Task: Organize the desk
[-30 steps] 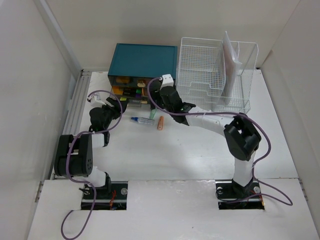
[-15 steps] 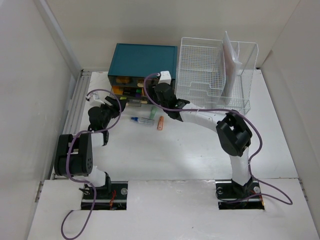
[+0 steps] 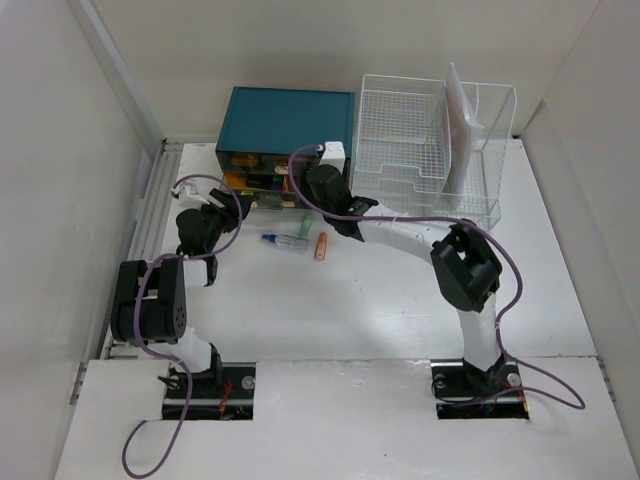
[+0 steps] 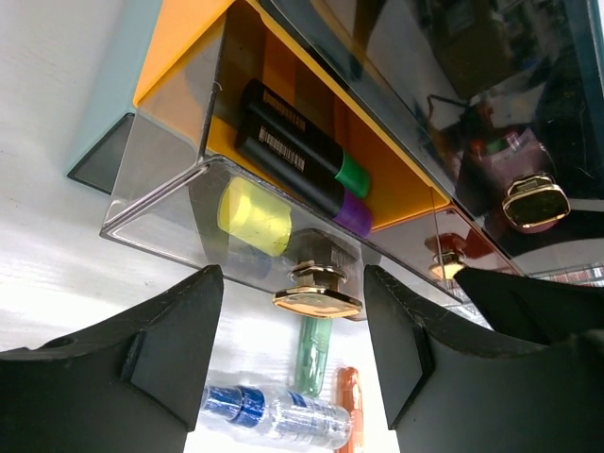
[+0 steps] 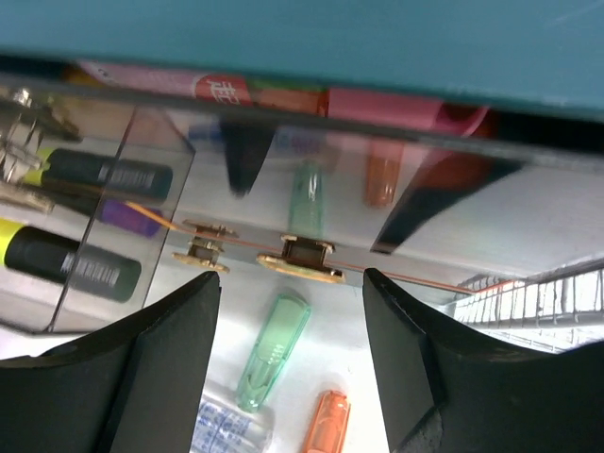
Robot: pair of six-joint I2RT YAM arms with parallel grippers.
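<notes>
Left jaws are spread, a gold knob [image 4: 318, 291] showing between them on a clear drawer [image 4: 179, 203] holding highlighters [image 4: 293, 156]. Right jaws are spread too, framing a second gold knob [image 5: 300, 260]. Both face the teal cabinet [image 3: 288, 122] at the back of the white desk surface [image 3: 380, 300], where loose pens [image 3: 300, 243] lie in front of it.

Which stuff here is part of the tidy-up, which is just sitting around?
Job: desk, blue-capped tube, green tube, orange marker, teal cabinet, left gripper, right gripper (both open).
Idle: wire basket, sheets in it.
</notes>
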